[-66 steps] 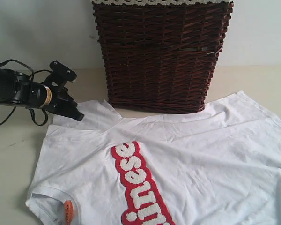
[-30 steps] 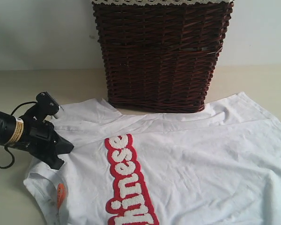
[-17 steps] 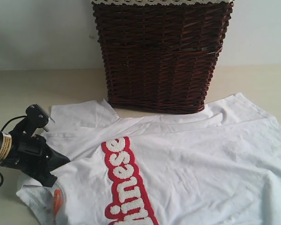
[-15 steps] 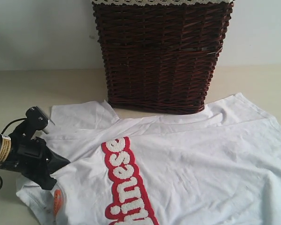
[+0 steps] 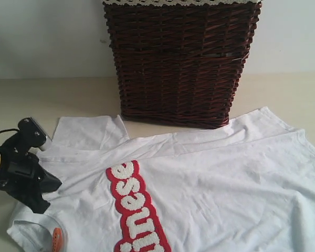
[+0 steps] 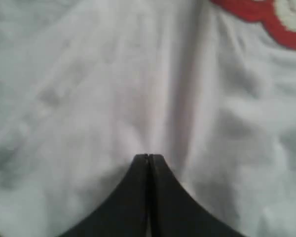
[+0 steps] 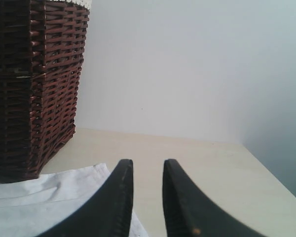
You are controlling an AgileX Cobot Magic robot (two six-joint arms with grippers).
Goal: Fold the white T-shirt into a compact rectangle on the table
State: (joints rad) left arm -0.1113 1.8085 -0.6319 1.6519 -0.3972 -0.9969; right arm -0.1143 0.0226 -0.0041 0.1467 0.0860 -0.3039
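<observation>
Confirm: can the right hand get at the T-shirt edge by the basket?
Probably yes. The right hand is open and empty, the T-shirt edge lies well below and ahead of it on the table, and the basket stands beside that edge, not across the way.

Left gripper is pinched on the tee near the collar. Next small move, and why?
Probably draw the left gripper, shut on the white T-shirt, a little away from the wicker basket: the shirt's far edge lies against the basket's base and the cloth is creased, so it needs bare table before any fold. The right gripper is open, holding nothing.
</observation>
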